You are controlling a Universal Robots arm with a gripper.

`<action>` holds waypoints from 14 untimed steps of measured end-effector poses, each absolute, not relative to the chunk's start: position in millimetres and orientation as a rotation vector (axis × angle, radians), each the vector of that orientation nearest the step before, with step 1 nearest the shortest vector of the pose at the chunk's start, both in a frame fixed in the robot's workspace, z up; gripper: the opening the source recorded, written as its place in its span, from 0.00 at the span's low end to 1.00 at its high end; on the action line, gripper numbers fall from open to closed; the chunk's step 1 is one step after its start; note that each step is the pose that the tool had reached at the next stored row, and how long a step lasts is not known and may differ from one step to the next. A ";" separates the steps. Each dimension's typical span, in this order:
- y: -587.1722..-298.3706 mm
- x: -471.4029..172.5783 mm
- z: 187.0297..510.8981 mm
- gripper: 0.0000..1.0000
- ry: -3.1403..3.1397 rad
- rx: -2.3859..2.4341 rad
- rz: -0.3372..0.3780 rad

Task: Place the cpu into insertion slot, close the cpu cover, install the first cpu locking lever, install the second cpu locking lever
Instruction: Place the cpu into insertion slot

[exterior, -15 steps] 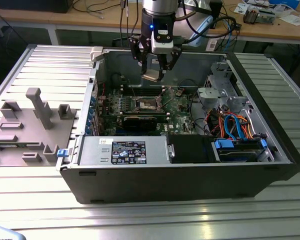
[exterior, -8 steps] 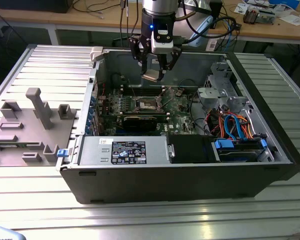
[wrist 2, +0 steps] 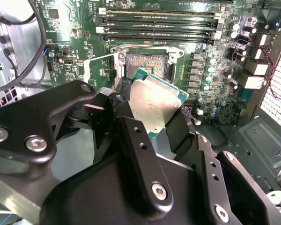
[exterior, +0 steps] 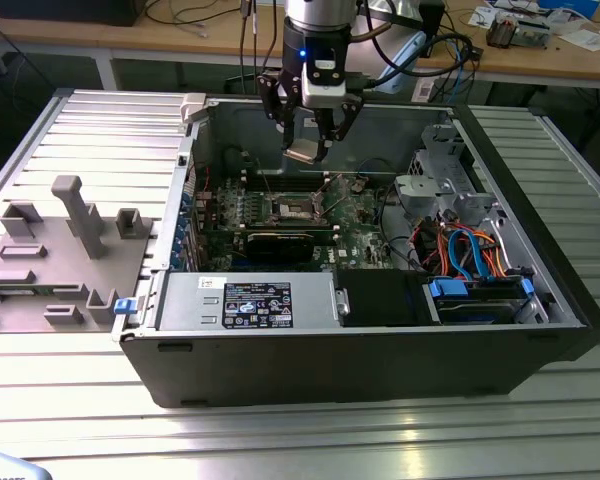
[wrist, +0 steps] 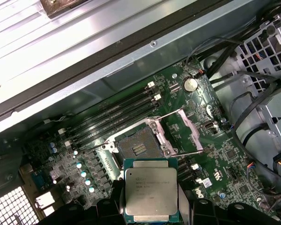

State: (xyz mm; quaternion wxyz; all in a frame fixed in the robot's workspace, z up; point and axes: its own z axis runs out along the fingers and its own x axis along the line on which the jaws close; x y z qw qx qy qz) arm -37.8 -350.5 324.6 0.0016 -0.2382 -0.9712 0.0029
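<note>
cpu (wrist: 151, 190) is seen as a flat square chip: silver-grey metal lid with faint print, thin green substrate edge showing all round. It is pinched by two opposite edges between the black fingers (wrist 2: 124, 101) of the gripper (exterior: 308, 140), the jaws closed only as far as the chip's width; nothing else is touched. In the exterior view the chip is carried slightly tilted, held in the air at about the height of the case's back wall, apart from the board. Beneath it, in the first wrist view, the insertion slot (wrist: 138, 146) is seen just beyond the chip's far edge, its dark contact field exposed inside a metal rim. The cpu cover (wrist: 186, 127) is swung up and back beside the socket. Past the socket, four long memory slots (wrist: 117, 117) run parallel across the green motherboard (wrist: 225, 159). Further out, the open computer case (exterior: 360, 370) is laid on its side on a ribbed aluminium table (exterior: 280, 430), with a grey fixture block (exterior: 60, 250) at the exterior view's left.
</note>
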 end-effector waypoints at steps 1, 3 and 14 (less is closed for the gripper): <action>-350.5 -37.8 324.6 0.55 -3.047 -0.752 0.009; -350.5 -37.8 324.4 0.55 -3.046 -0.758 0.009; -350.5 -37.8 323.2 0.55 -3.043 -0.769 0.009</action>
